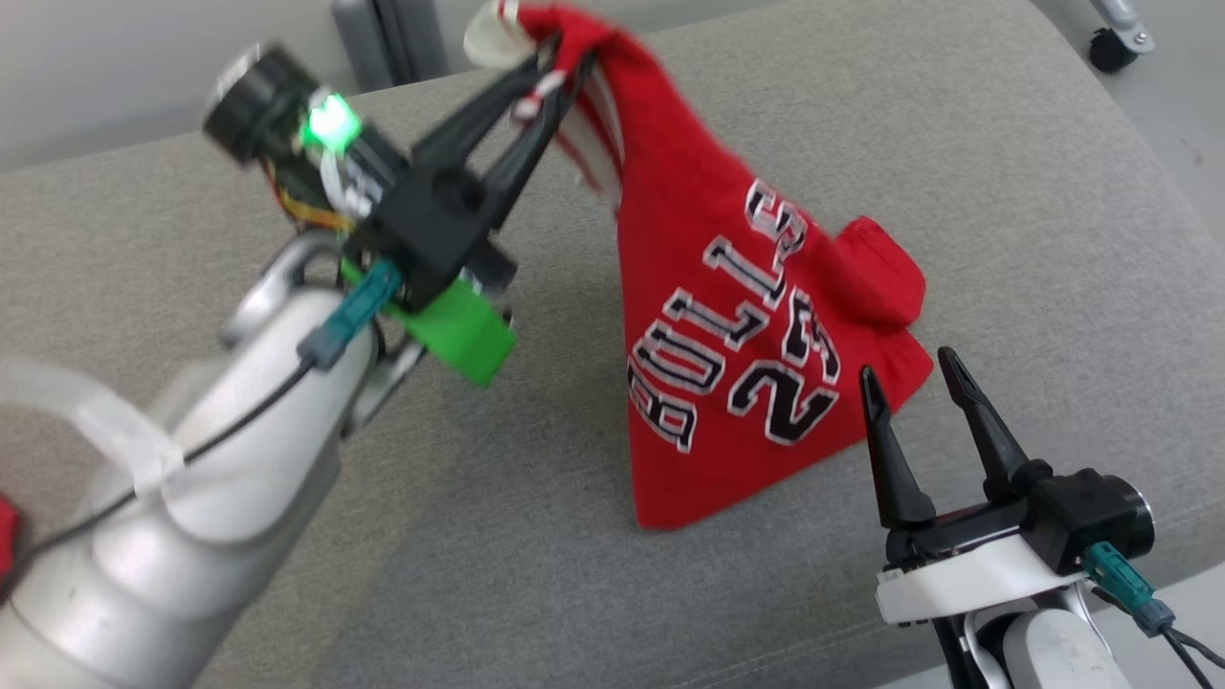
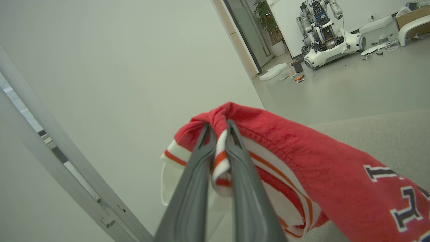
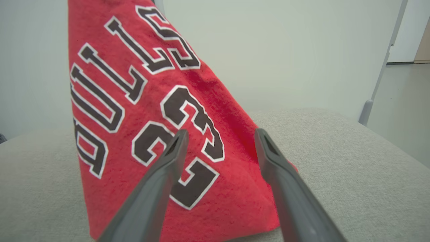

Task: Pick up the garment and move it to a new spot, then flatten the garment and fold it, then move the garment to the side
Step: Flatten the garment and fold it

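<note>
Red garment (image 1: pixel 727 316) in left claw (image 1: pixel 569 57), lower edge on grey cushion (image 1: pixel 1005 191)

garment (image 1: pixel 691 277) reads, seemingly, "bulls 23"

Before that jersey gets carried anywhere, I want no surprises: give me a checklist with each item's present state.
1. Grip: left claw shut on the red Bulls jersey at its striped trim: ok.
2. Spare hand: right claw open, holding nothing: ok.
3. Jersey lifted clear of the grey cushion: not ok, its lower edge rests there.
4. Jersey hanging smooth: not ok, it drapes in a bunched cone.
5. Right claw touching the jersey: cannot tell; it stands close before the lower corner.
</note>
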You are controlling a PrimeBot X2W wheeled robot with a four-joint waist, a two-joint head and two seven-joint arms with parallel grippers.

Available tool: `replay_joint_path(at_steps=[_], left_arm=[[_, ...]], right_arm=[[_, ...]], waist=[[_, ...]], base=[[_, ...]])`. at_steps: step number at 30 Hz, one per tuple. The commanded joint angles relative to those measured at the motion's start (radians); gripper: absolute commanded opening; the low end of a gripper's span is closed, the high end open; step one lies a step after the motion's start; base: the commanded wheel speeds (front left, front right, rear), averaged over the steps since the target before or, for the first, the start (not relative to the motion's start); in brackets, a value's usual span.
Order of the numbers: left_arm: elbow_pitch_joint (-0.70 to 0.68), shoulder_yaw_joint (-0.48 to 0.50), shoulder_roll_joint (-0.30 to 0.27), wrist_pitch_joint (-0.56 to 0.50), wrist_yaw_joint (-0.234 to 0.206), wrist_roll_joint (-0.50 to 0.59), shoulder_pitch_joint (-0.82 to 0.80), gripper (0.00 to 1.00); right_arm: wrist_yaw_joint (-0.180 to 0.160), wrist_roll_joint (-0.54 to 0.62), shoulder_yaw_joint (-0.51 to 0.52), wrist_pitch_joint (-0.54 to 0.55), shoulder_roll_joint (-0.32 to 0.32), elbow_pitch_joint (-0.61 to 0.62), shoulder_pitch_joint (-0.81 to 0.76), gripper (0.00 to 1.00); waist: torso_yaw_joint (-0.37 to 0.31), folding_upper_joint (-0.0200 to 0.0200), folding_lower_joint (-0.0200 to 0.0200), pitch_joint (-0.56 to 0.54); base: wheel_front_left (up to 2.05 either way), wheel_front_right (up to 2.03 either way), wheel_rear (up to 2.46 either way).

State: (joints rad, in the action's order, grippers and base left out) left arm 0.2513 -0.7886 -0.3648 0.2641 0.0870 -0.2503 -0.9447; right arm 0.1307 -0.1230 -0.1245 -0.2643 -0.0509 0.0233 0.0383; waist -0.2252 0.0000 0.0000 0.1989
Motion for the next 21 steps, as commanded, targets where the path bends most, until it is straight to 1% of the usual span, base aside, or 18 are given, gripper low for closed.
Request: replay_joint_path(at_steps=[1,2,6,8,11,13,15,19,21], left_arm=[[-0.025,0.017,-0.029,0.000,-0.025,-0.025,0.103,0.00],[-0.046,0.029,-0.049,0.000,-0.047,-0.037,0.179,0.00],[-0.097,0.075,-0.086,0.000,-0.106,-0.073,0.426,0.00],[-0.115,0.102,-0.102,0.000,-0.127,-0.075,0.520,0.00],[-0.147,0.141,-0.097,0.000,-0.146,-0.085,0.638,0.00],[-0.155,0.155,-0.088,0.000,-0.136,-0.090,0.709,0.00],[-0.147,0.157,-0.081,0.000,-0.114,-0.097,0.765,0.00],[-0.082,0.109,-0.069,0.000,-0.031,-0.117,0.837,0.00],[-0.039,0.076,-0.064,-0.017,-0.002,-0.137,0.849,0.00]], right_arm=[[0.000,0.013,0.003,0.000,0.001,-0.002,-0.011,1.00],[0.000,0.019,0.007,0.000,0.000,-0.002,-0.013,1.00],[0.000,0.028,0.025,0.000,-0.014,0.005,-0.016,1.00],[0.000,0.030,0.028,0.000,-0.020,0.008,-0.014,1.00],[0.000,0.034,0.031,0.000,-0.029,0.012,-0.014,1.00],[0.000,0.032,0.036,0.000,-0.035,0.012,-0.018,1.00],[0.000,0.032,0.035,0.000,-0.038,0.008,-0.022,1.00],[0.000,0.032,0.033,0.000,-0.043,0.002,-0.024,1.00],[0.000,0.032,0.030,0.000,-0.046,0.000,-0.020,1.00]], waist=[[0.052,0.0000,0.0000,-0.017],[0.063,0.0000,0.0000,-0.018],[0.099,0.0000,0.0000,-0.013],[0.117,0.0000,0.0000,-0.007],[0.140,0.0000,0.0000,0.002],[0.157,0.0000,0.0000,0.005],[0.170,0.0000,0.0000,0.006],[0.189,0.0000,0.0000,0.003],[0.196,0.0000,0.0000,0.002]], base=[[0.00,0.00,0.00],[0.00,0.00,0.00],[0.00,0.00,0.00],[0.00,0.00,0.00],[0.00,0.00,0.00],[0.00,0.00,0.00],[0.00,0.00,0.00],[0.00,0.00,0.00],[0.00,0.00,0.00]])
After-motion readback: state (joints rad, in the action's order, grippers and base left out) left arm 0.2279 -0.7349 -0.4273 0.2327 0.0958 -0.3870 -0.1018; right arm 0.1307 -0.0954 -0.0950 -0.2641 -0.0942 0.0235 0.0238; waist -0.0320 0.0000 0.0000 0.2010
